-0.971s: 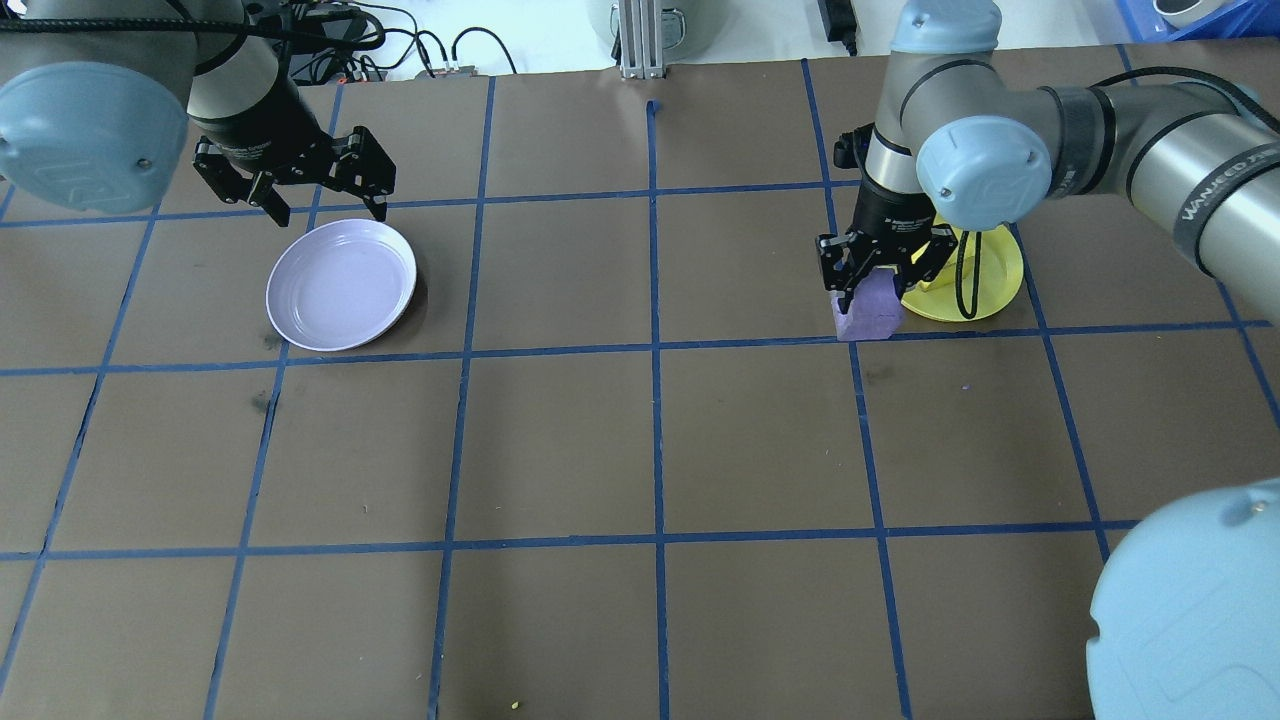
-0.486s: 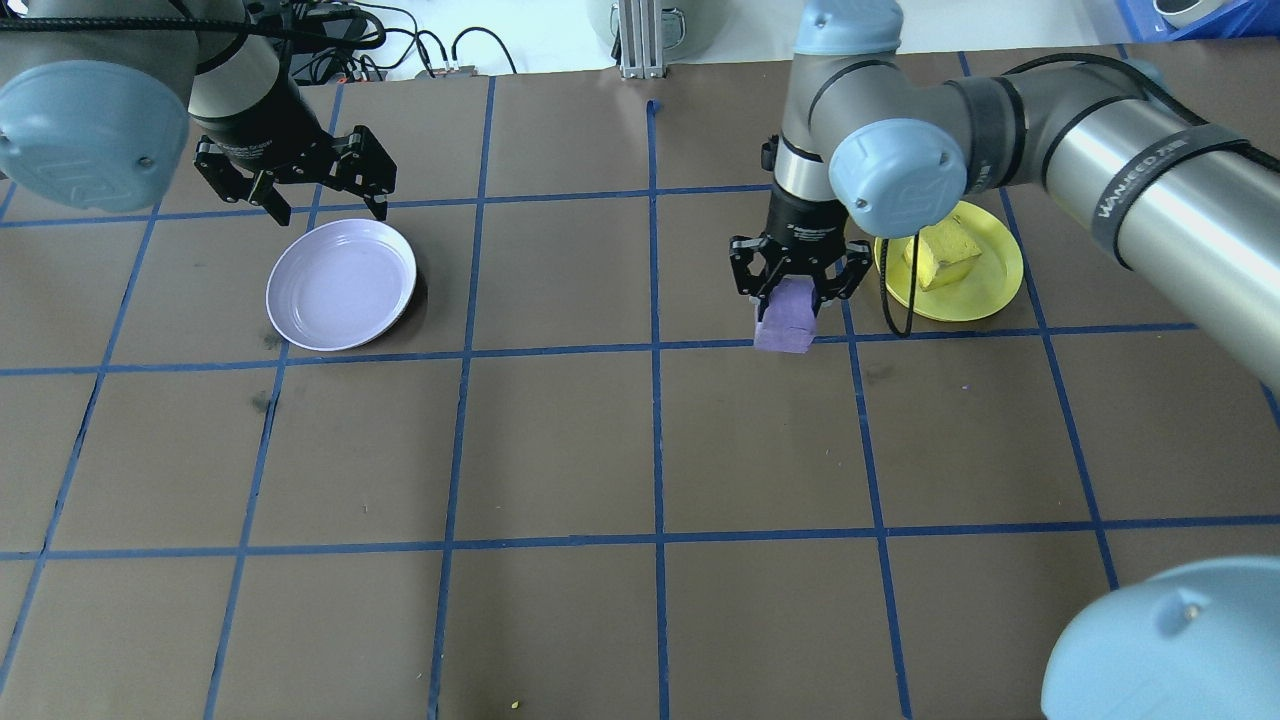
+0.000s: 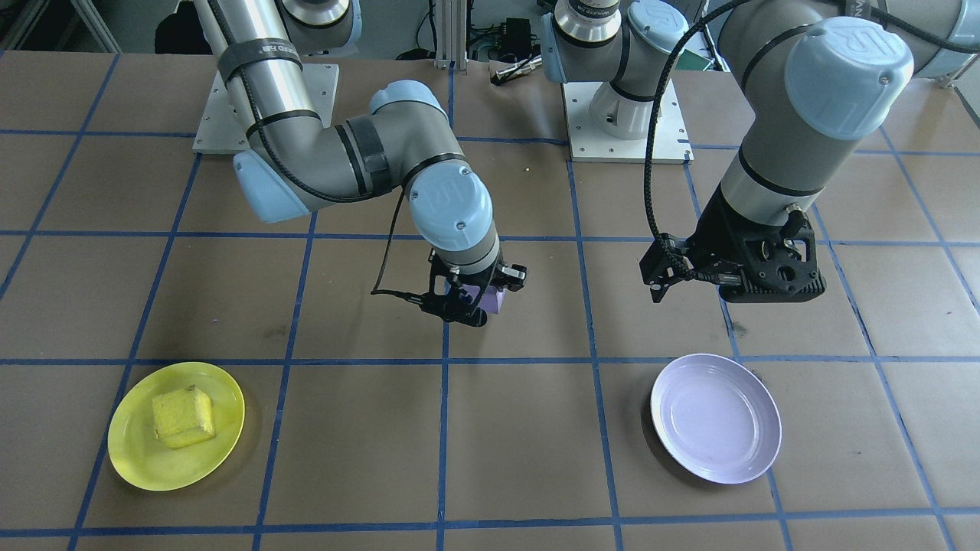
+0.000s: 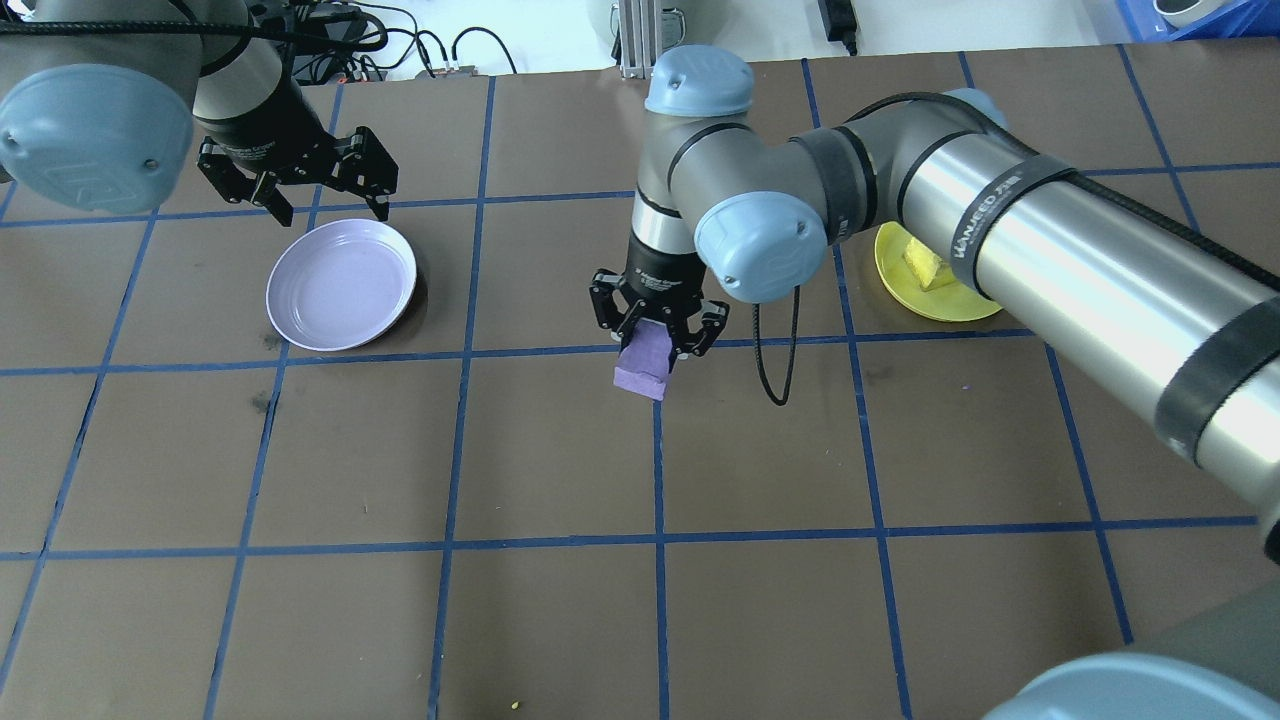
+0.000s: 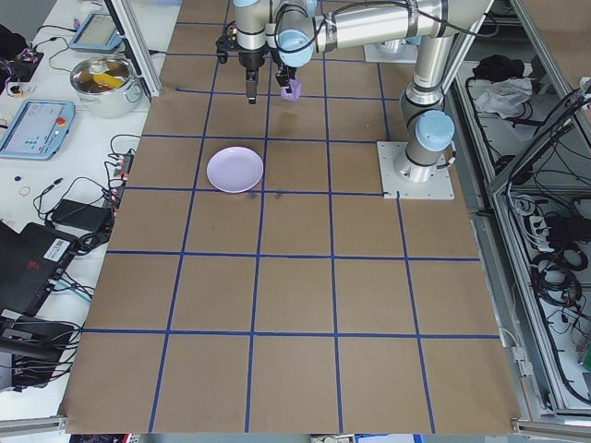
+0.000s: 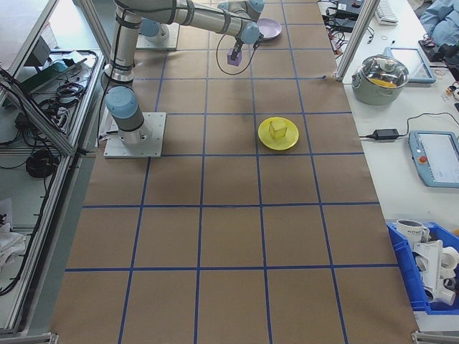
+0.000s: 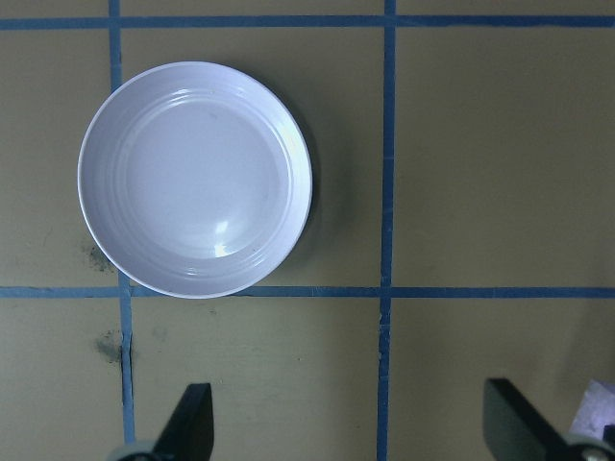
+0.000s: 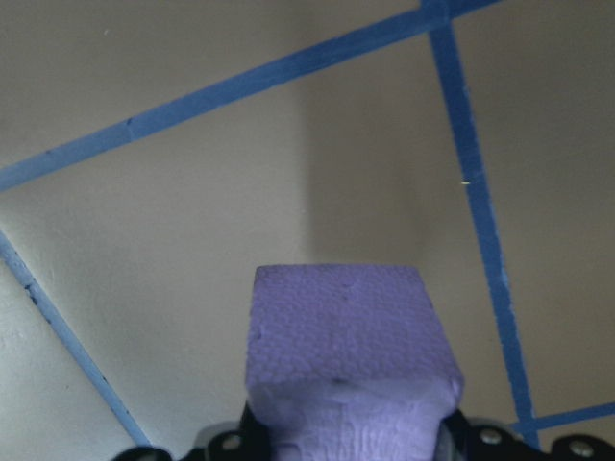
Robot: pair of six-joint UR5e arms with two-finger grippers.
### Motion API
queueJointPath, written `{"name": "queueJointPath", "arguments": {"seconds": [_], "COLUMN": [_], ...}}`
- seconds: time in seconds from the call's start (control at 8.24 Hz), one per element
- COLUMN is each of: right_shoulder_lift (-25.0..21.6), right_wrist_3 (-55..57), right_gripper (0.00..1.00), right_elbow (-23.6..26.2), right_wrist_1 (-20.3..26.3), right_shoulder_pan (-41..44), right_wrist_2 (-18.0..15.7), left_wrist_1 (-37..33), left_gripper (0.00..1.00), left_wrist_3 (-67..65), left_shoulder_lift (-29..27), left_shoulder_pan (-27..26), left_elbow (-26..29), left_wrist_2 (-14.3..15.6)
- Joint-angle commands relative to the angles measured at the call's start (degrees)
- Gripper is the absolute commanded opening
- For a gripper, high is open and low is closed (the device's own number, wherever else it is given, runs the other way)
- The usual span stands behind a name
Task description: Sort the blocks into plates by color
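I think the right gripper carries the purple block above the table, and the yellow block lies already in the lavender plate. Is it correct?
Not quite. The yellow block lies in the yellow plate, as the exterior front-facing view shows; the lavender plate is empty. The right gripper does carry the purple block.

Clamped between the fingers of the right gripper (image 4: 655, 345): one block (image 4: 645, 364), held clear above the table (image 4: 560, 620), midway between both plates. Well off to its right: a plate (image 4: 925, 298) with the other block (image 4: 925, 265) on it. Just below and before the spread left gripper (image 4: 300, 195): the other plate (image 4: 341, 285).
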Motion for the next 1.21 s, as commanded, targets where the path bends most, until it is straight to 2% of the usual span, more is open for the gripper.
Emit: {"name": "queueJointPath", "arguments": {"seconds": [0.0, 0.12, 0.24, 0.36, 0.49, 0.73, 0.85, 0.97, 1.09], "right_shoulder_lift": [1.97, 2.32, 3.11, 4.6, 5.31, 4.62, 2.7, -0.02, -3.35], "right_wrist_3": [-5.35, -6.27, -7.93, -7.42, -6.11, -6.01, -6.62, -10.89, -19.46], "right_gripper": [0.05, 0.18, 0.24, 0.79, 1.0, 1.0, 1.0, 1.0, 1.0], "right_elbow": [-0.02, -0.11, -0.11, -0.11, -0.11, -0.2, -0.54, -1.42, -1.6], "right_wrist_1": [-4.24, -7.12, -9.15, -10.65, -11.27, -10.58, -9.7, -3.0, 1.25], "right_shoulder_pan": [5.19, 5.2, 5.55, 6.77, 7.56, 6.0, 3.55, -0.65, -4.34], "right_wrist_2": [-4.17, -4.02, -4.1, -4.71, -4.29, -3.58, -2.45, 0.0, 0.03], "left_wrist_1": [-0.18, -0.09, -0.18, -0.27, 0.17, 0.08, 0.08, 0.17, 0.17], "left_gripper": [1.0, 1.0, 1.0, 1.0, 1.0, 1.0, 1.0, 1.0, 1.0], "left_wrist_3": [0.0, 0.0, 0.0, 0.0, 0.0, -0.17, -0.26, -0.26, -0.26], "left_shoulder_lift": [0.13, 0.21, 0.47, 0.65, -0.04, -0.49, -0.32, -0.49, -0.49], "left_shoulder_pan": [0.0, 0.0, -0.09, -0.09, -0.09, -0.09, -0.09, -0.09, -0.17], "left_elbow": [-0.01, -0.01, -0.19, -0.45, -0.63, -0.72, -0.8, -0.8, -0.72], "left_wrist_2": [0.02, 0.02, 0.02, 0.02, -0.07, -0.07, -0.07, -0.15, -0.15]}}
